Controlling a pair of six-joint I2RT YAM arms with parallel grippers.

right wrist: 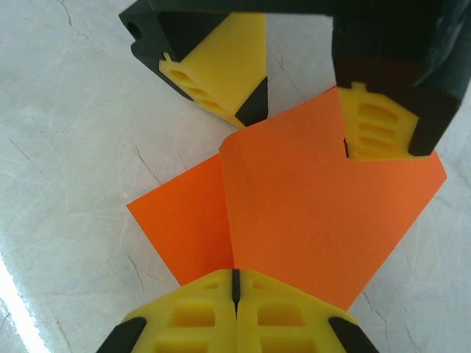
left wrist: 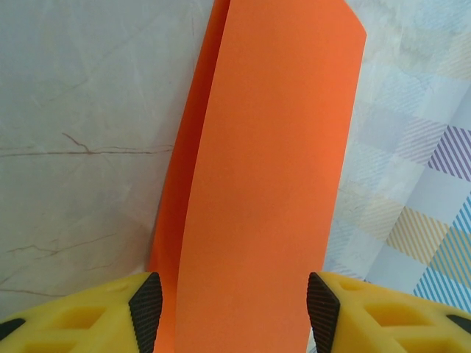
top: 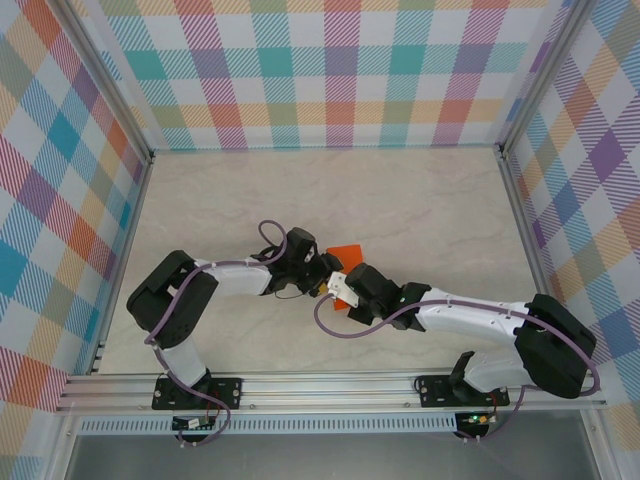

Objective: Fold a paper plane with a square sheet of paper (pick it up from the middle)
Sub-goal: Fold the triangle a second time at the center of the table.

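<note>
Pinching the near edge of the sheet of paper, the right gripper has its fingers pressed together right where the crease runs in.

Left gripper: fingers spread, orange sheet lying between the two black pads. The right wrist view shows one of its fingers just off a paper corner and the other overlapping the far edge. Cannot tell if either pad bears on the paper.

Location: sheet sits between the two grippers at mid table, well clear of the side rails. Whether it lies flat or is partly lifted, cannot tell.

Progress (judgement): one fold at least is in. A flap is doubled over a lower layer along a straight crease, with a strip of the lower layer showing beside it. No pointed nose, no wings, no dart outline yet. Early stage; most folds are left to do, and the plane is not formed.

Writing: none readable. Paper plain orange, yellow fingers unmarked, table top marbled and bare. Far wall carries a coloured check pattern, no text or logo.
</note>
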